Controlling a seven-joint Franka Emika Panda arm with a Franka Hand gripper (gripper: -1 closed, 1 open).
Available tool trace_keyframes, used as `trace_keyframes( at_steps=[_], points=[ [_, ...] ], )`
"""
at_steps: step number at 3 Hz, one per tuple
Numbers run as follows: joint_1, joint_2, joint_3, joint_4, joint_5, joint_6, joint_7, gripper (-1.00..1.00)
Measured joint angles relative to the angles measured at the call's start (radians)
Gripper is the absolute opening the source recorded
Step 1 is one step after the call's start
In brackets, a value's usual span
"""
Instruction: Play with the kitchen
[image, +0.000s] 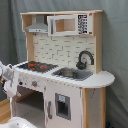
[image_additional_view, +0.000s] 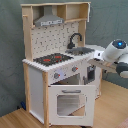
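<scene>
The kitchen (image: 65, 80) (image_additional_view: 35, 80) stands upright, white panels with pale wood. It has a black-red hob (image: 35, 65) (image_additional_view: 52, 59), a grey hood (image: 37, 25) (image_additional_view: 50, 21), a sink (image: 70, 74) (image_additional_view: 82, 50) and a black tap (image: 85, 59) (image_additional_view: 75, 39). The windowed oven door (image_additional_view: 67, 102) is swung open to the side, with a dark gap above it. My gripper (image_additional_view: 92, 63) reaches in from the second exterior view's right, at counter height by the kitchen's front. In the first exterior view, only my arm (image: 7, 79) shows at the left edge beside the hob.
A grey curtain (image: 10, 30) hangs behind the kitchen. The floor (image_additional_view: 15, 120) is wooden. A cabinet door with a dark window (image: 62, 106) sits under the sink. An open microwave-like shelf (image: 67, 24) is at the top.
</scene>
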Motion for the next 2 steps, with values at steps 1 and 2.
trace_keyframes(
  at_steps=[1, 2],
  points=[
    [0.0, 0.042, 0.0, -0.032, 0.089, -0.02, -0.052, 1.0],
    [-0.005, 0.1, -0.002, -0.072, 0.16, -0.023, -0.1, 1.0]
  ],
)
